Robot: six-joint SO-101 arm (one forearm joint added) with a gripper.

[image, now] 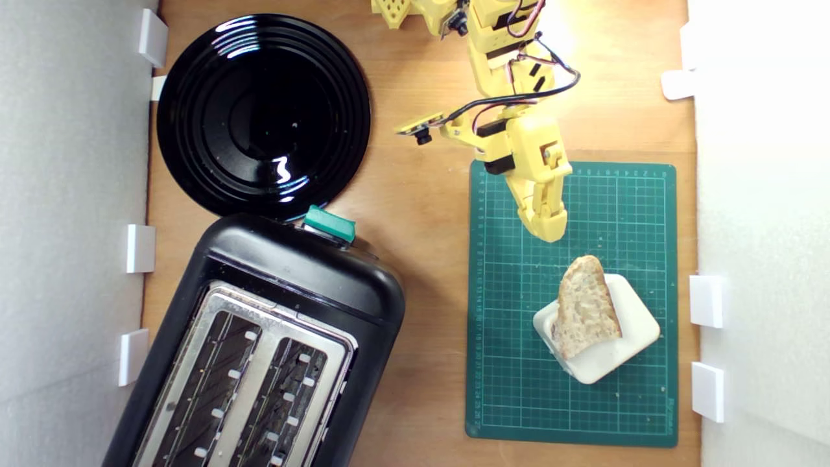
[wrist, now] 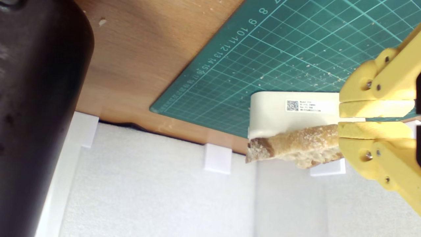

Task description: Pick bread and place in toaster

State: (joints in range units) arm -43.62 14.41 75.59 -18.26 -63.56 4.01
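**Slightly open gripper short of the bread: open wider before closing in**

The yellow 3D-printed gripper (image: 548, 227) hangs over the green gridded cutting mat (image: 639, 408), its two fingers (wrist: 375, 108) slightly open with only a narrow gap between them and nothing held. Just beyond the fingertips lies the thin wedge-shaped slice of rustic bread (image: 585, 308) with its pale crumb and tan crust, resting on the white rounded square block (image: 626, 353). Its narrow end points back toward the fingers and its broad end rests on the block. The exterior view shows a clear gap between fingertips and bread.

The step in hand looks like the approach for the pick. To do it well, the fingers probably need to part further first, wide enough to straddle the slice's thin edge, then advance along the line they already point. From the wrist view the slice appears roughly level with the finger gap, so little height change seems needed. A light clamp near the narrow end, where it juts past the block, should avoid crumbling the crust or pushing the slice off.

The arm reaches from the table's far edge, forearm bent down and the fingers angled toward the bread. The large black plastic two-slot toaster (image: 259, 350) with silver top plate sits well off to the fingers' side, slots open upward.
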